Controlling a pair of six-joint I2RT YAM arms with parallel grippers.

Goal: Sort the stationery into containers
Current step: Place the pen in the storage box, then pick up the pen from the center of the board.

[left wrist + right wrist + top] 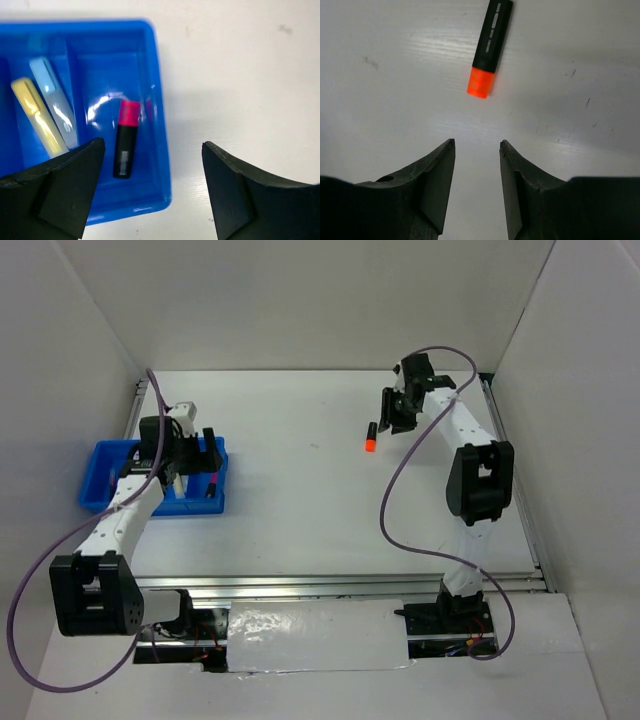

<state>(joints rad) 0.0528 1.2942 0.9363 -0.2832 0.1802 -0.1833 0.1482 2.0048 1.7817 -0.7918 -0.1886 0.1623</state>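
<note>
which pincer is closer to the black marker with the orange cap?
Right. The right pincer hovers open just short of the black marker with the orange cap; the left pincer is across the table, over the bright blue plastic tray.

table [300, 520] — white, faintly scuffed | enclosure walls [300, 300] white on three sides | glossy white sheet [320, 635] at near edge

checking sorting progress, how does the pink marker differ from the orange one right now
The pink marker lies inside the blue tray; the orange marker lies on the bare table, outside it. The pink marker's cap is pink, the orange marker's orange. Both have black barrels and neither is held.
</note>
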